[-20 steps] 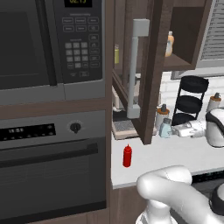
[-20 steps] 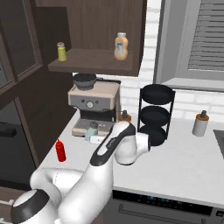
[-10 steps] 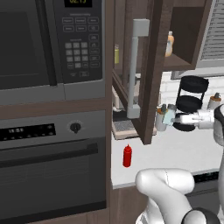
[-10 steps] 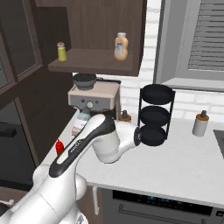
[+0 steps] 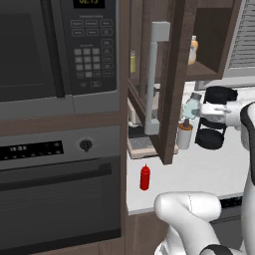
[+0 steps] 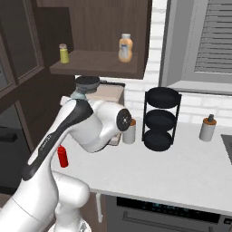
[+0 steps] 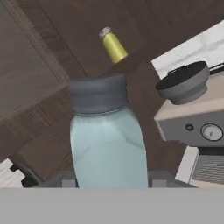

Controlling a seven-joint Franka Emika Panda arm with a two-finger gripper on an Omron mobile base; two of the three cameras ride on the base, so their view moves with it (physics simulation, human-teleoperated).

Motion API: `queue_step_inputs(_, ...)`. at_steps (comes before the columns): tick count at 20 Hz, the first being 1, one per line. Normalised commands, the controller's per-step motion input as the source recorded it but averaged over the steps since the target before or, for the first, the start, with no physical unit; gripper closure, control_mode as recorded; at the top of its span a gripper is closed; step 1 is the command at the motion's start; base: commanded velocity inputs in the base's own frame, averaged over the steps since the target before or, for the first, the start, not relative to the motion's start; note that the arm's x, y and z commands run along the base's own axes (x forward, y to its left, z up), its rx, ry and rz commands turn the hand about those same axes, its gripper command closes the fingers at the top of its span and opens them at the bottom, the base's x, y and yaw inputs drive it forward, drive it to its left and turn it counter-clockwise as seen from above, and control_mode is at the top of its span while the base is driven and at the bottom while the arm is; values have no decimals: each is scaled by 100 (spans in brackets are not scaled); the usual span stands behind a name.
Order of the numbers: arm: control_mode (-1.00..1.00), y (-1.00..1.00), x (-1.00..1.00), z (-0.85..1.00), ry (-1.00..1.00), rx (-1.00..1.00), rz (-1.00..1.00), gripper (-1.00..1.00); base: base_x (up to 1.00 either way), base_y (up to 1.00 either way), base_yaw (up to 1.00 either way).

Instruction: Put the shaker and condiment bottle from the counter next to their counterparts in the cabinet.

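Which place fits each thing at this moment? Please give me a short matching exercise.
Things:
1. shaker
2. condiment bottle
3. amber bottle
4. yellow shaker

Places:
A. on the counter
B. cabinet shelf, right side
C. held in the gripper, off the counter
D. cabinet shelf, left end

Pairs: 1-C, 2-A, 3-B, 4-D

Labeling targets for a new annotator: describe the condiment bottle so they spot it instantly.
Start at the white counter right of the oven. Near its left front edge, below the open cabinet door, stands the condiment bottle. It is all red with a narrow nozzle, standing alone, unlike the amber bottle on the cabinet shelf.
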Motion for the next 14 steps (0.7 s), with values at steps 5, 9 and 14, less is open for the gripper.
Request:
queue_step_inputs(5, -100, 11, 2, 83, 0, -5, -6, 100, 0, 0, 0)
queue_step_inputs(9, -100, 33, 11, 7, 0, -21, 4, 100, 0, 0, 0)
queue_step_inputs(14, -100, 1, 34, 32, 0, -5, 0, 100, 0, 0, 0)
